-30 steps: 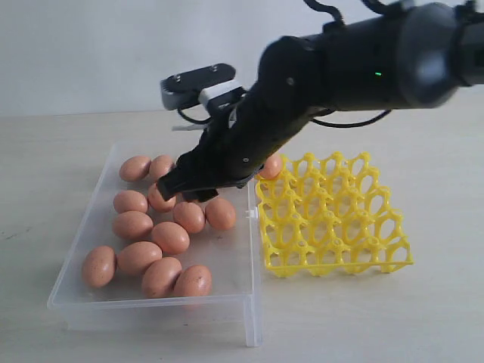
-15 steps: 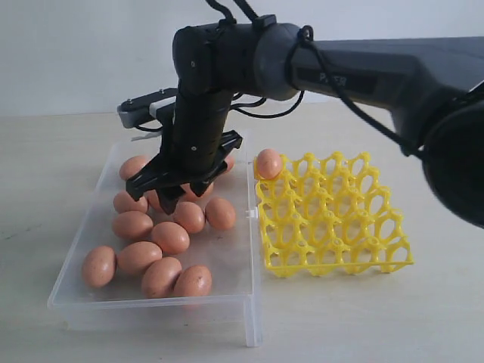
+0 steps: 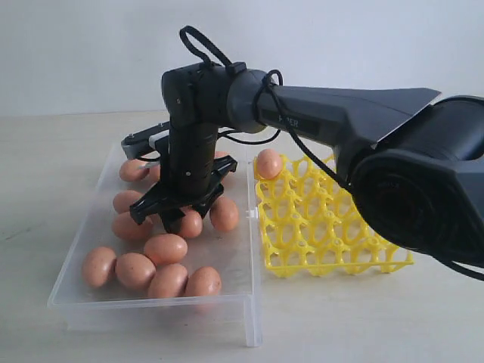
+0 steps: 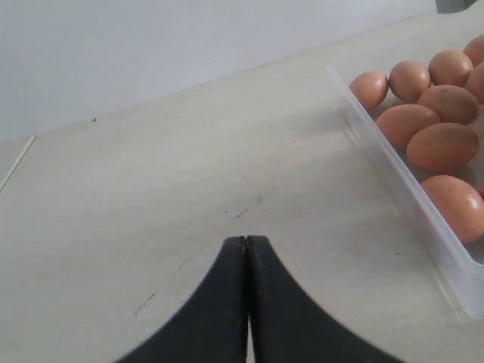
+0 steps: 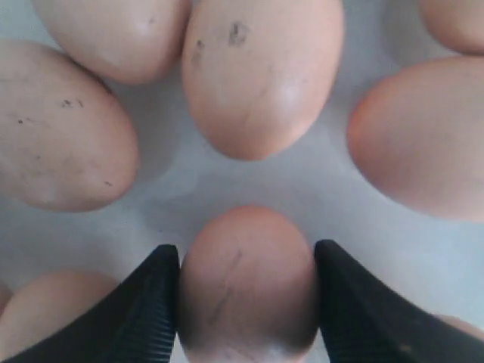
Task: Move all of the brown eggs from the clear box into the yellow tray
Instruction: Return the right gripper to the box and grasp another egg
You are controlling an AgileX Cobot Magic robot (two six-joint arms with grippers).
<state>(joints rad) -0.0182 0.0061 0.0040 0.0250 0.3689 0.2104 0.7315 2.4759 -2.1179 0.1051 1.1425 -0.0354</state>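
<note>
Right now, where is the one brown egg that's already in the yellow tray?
In the exterior view the brown egg sits in the far left corner cell of the yellow tray, right beside the right wall of the clear box.

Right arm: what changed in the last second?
The right gripper tipped upright and came down into the clear box; its open jaws now flank one brown egg. The front eggs shifted slightly. The yellow tray, its lone egg and the box stayed put.

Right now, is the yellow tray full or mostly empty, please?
Mostly empty: one brown egg sits in a far corner cell of the yellow tray; the other visible cells are bare.
</note>
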